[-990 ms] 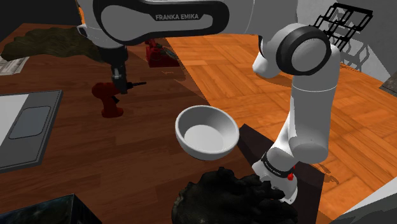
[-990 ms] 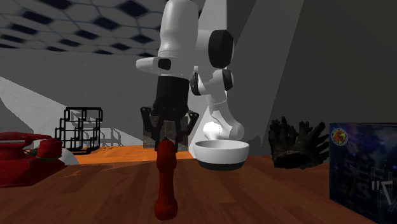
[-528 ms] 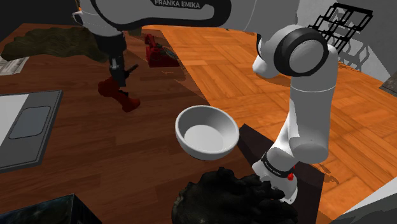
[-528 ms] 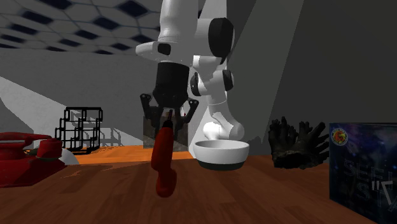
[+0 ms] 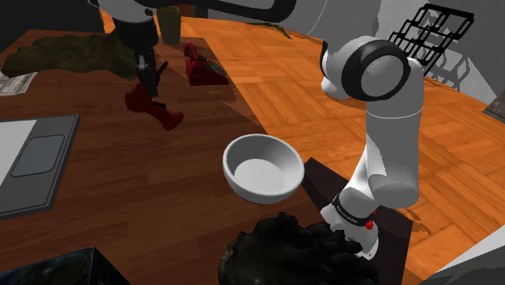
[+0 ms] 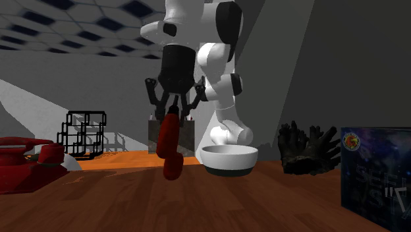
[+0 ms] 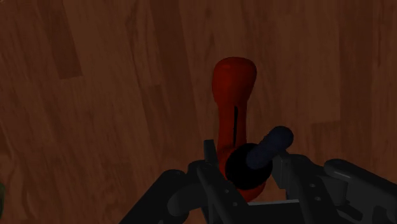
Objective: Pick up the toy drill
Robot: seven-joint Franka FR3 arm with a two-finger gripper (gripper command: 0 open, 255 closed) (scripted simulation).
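Shoulder view: moderate even light; orange floor (image 5: 283,89) bright, dark wood table (image 5: 121,186) dim, white bowl (image 5: 263,168) brightest. Second exterior view: dim, grey. Wrist view: darkest; red toy drill (image 7: 234,83) dull. Edges sharp.

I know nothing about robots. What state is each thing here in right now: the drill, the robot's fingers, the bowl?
Drill: red, clasped at its upper end, hanging tilted above the table.
Fingers: shut on the drill.
Bowl: white, upright, empty, resting on the table.
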